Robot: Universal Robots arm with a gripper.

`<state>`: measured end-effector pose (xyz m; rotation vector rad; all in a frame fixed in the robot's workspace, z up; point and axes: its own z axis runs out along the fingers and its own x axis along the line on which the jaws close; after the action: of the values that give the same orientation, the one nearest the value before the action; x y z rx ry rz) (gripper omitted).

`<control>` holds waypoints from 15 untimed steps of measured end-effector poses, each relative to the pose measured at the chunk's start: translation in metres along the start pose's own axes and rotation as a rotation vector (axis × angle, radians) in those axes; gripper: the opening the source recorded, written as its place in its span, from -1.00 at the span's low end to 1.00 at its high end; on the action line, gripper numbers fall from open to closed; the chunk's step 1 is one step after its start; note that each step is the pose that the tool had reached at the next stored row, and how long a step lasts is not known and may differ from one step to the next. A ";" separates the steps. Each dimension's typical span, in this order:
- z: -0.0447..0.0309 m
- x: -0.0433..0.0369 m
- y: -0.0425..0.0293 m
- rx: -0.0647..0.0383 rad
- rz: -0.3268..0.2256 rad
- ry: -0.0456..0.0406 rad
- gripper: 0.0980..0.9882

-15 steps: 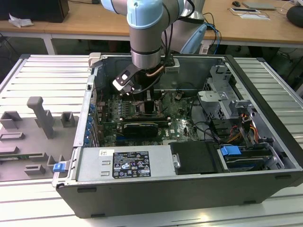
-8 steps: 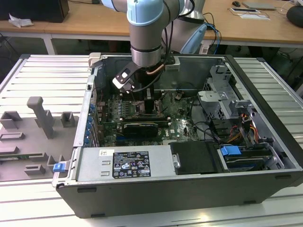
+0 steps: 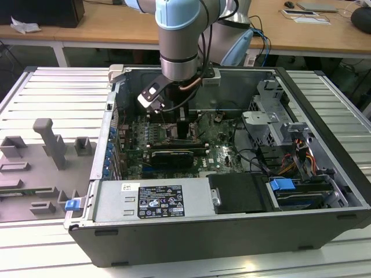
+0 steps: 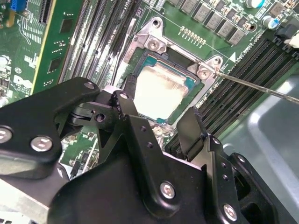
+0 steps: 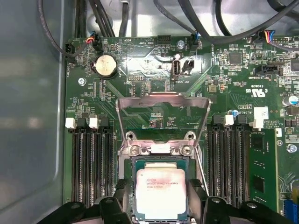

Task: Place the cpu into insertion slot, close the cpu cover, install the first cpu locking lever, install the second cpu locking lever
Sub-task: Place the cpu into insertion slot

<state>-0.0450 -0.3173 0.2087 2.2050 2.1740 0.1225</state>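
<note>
Found a large dark-grey metal computer case lying open side up, leaving the green motherboard reachable from above. Saw the black two-fingered gripper low inside, toward the far wall and the exterior view's left of middle, directly over the socket. Noted the thin square silver cpu cover standing up on the far side, clearing the square silver-rimmed insertion slot. Found the small flat square cpu with its silvery-beige top lying level within that slot. Saw the fingers parted wide beside two opposite edges, and judged them open, not gripping the chip. Noted a thin steel wire lever angled clear, unlatched to free the cover.
</note>
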 end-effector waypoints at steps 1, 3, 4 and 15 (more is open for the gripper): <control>-0.0014 -0.0008 0.0002 0.000 0.000 0.0002 0.16; -0.0015 -0.0024 0.0002 0.000 0.000 0.0001 -0.01; -0.0016 -0.0040 0.0002 0.000 0.000 0.0000 -0.15; -0.0018 -0.0112 0.0003 0.000 0.000 -0.0004 -0.98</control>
<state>-0.0451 -0.3285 0.2102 2.2049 2.1737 0.1220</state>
